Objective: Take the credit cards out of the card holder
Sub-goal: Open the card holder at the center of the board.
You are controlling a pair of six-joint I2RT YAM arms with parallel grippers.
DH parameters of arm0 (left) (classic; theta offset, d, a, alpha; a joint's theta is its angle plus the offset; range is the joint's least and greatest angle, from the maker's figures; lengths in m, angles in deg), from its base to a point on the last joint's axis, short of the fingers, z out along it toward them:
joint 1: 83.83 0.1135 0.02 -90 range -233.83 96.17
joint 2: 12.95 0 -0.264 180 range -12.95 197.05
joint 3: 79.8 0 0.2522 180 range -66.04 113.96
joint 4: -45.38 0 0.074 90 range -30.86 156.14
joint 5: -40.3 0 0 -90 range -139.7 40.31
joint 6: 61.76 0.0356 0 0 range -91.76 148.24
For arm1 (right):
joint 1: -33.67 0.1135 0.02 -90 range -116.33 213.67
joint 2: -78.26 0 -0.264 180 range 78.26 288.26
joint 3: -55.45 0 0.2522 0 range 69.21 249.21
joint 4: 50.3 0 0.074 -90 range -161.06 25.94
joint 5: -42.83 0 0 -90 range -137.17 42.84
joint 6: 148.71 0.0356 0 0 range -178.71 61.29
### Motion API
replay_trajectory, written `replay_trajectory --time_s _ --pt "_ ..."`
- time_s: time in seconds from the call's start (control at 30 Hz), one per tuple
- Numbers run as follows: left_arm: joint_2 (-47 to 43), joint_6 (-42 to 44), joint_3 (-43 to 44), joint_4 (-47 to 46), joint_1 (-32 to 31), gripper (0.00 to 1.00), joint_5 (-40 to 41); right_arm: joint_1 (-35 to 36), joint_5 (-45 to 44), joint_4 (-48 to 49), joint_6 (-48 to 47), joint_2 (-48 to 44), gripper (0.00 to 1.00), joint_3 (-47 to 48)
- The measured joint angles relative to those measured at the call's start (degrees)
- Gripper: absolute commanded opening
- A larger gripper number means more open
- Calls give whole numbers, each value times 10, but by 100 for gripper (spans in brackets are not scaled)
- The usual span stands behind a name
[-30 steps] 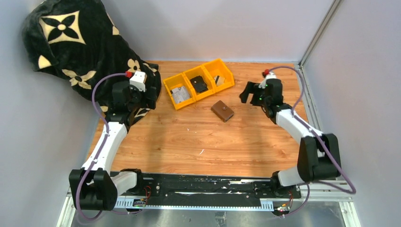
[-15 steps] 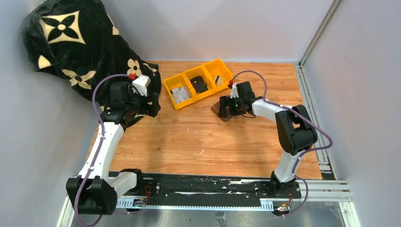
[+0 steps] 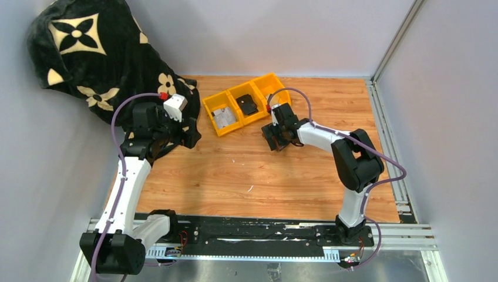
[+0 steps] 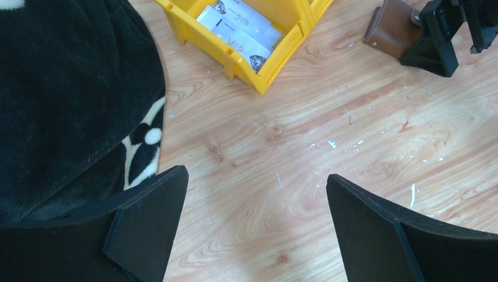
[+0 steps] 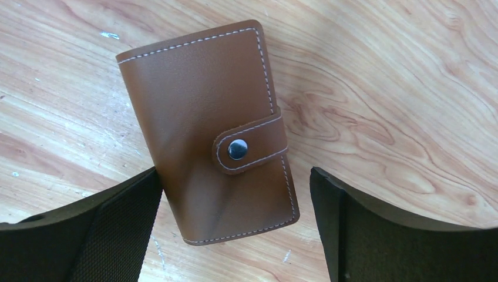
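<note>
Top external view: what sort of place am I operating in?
Probably a lab robot test cell: plain grey wall panels in aluminium framing enclose a wooden table, both arms are bolted to a rail at its near edge, and props like the yellow tray look staged.

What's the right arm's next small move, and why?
Probably lower the right gripper and close on the card holder: its jaws are open, the holder lies flat between them, snap fastened, nothing gripped yet.

Left gripper (image 4: pixel 255 183) and right gripper (image 5: pixel 235 176) both gape wide, the left pointing more sideways than down, the right mostly downward.
</note>
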Motion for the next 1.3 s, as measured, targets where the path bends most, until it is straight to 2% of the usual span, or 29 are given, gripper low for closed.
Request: replay_trajectory --time_s 0.47,0.73,0.87,1.1,1.3 --pt "-2 2 32 30 0 100 -18 5 19 -7 -30 32 97 34" --pt "-2 -11 48 36 0 100 -31 21 3 11 -28 32 79 29" --pt "-2 -42 57 36 0 100 -34 45 -13 31 -15 12 74 0" --pt "-2 -124 80 21 0 100 -38 105 -16 41 35 -62 72 -29" --pt "0 -221 42 -9 0 100 -77 177 -20 115 88 -148 71 -29"
